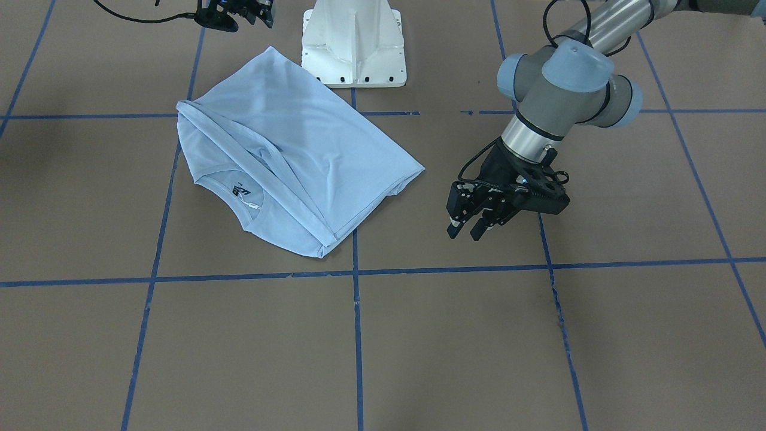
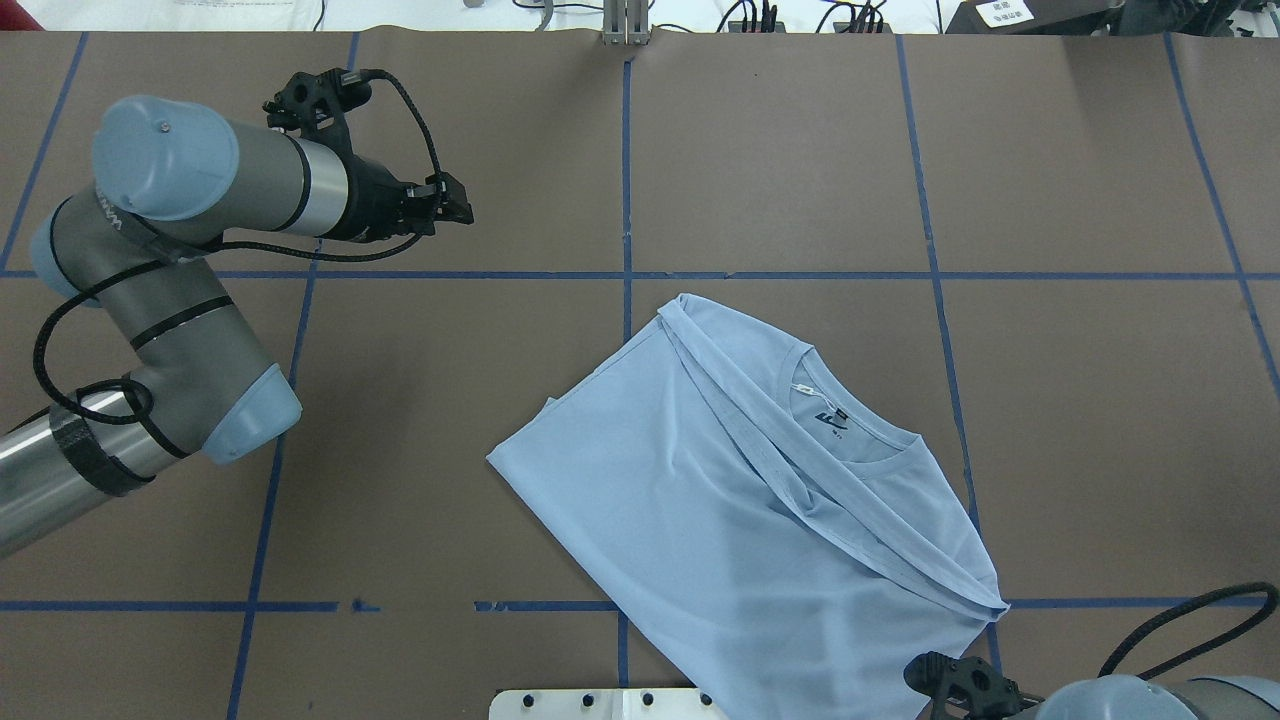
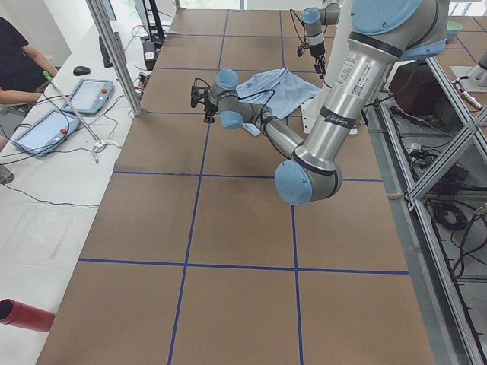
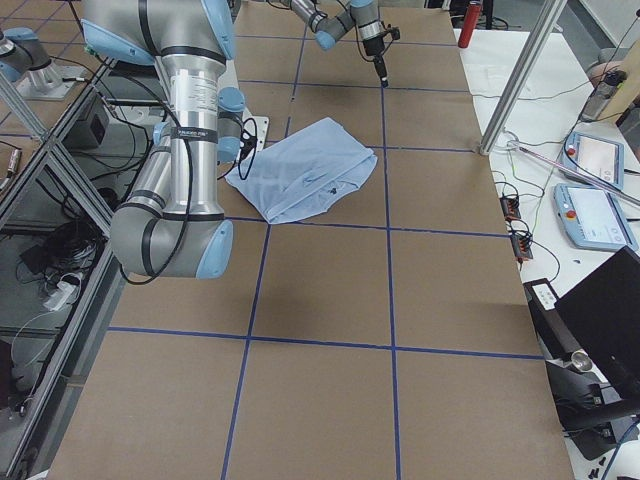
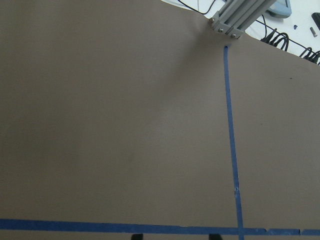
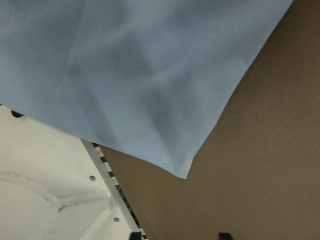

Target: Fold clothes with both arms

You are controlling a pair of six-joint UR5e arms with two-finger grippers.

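The light blue T-shirt point(image 1: 299, 143) lies folded on the brown table, collar and dark neck label point(image 2: 830, 420) showing near one edge. My left gripper point(image 1: 465, 232) hovers low over bare table beside the shirt, apart from it, open and empty; the overhead view shows the left gripper point(image 2: 460, 212) well away from the cloth. My right gripper point(image 1: 236, 15) sits by the shirt's corner nearest the base. In the right wrist view its fingertips stand apart with nothing between them, above the shirt's corner point(image 6: 185, 172).
The white pedestal base point(image 1: 353, 48) touches the shirt's near edge. Blue tape lines point(image 1: 356, 269) grid the table. A person point(image 3: 15, 61) sits at a side bench with tablets point(image 3: 90, 95). A red cylinder point(image 3: 23, 315) lies at the table's end.
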